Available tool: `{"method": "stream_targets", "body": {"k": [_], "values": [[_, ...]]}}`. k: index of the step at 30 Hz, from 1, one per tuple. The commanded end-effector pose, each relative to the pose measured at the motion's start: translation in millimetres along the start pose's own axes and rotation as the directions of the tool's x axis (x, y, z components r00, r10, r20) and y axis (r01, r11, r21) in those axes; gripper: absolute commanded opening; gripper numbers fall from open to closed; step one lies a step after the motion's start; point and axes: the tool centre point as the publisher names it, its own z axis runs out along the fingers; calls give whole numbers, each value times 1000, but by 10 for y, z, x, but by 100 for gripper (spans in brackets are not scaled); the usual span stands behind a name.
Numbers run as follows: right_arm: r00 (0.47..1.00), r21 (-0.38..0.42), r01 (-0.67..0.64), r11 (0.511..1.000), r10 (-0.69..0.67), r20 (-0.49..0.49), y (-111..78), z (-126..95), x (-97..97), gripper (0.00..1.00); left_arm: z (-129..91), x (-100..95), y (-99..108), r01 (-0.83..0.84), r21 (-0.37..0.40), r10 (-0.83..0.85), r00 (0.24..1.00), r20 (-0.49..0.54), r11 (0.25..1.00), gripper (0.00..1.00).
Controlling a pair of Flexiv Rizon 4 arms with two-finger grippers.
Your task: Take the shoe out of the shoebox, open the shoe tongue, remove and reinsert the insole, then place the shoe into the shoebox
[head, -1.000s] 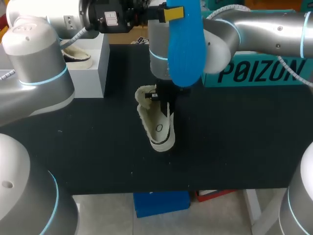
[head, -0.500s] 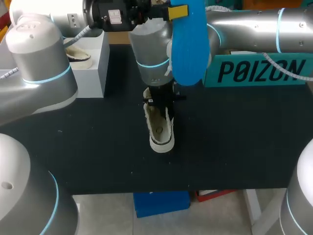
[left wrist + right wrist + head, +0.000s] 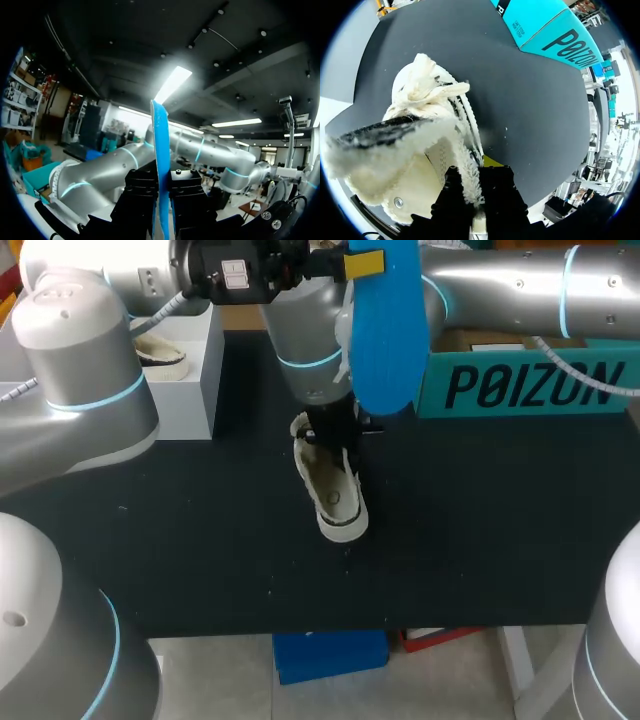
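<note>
Fleecy cream shoe (image 3: 333,492) at frame centre on black table (image 3: 200,540): light, soft-walled. Right gripper (image 3: 335,430) pinches collar edge, likely firmest hold. Blue insole (image 3: 385,335), thin and floppy, clamped in left gripper (image 3: 362,264), upper centre.

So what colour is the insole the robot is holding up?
Bright blue. The insole shows best in the head view.

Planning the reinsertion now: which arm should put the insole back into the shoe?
Left. The left claw grips the blue insole, held aloft near the shoe. The right claw is clamped on the shoe's fleecy edge, likely steadying it.
</note>
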Motion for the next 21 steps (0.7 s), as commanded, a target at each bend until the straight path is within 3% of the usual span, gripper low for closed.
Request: {"method": "stream_targets", "body": {"k": [1,21], "values": [[1000,-7,-17,1000,17,-21,29,-84,-111,0,6,-1,4,0,-2,0,1000,1,1000,0],[998,-27,-34,999,33,-44,108,-158,-72,0,6,-1,4,0,-2,0,1000,1,1000,0]]}}
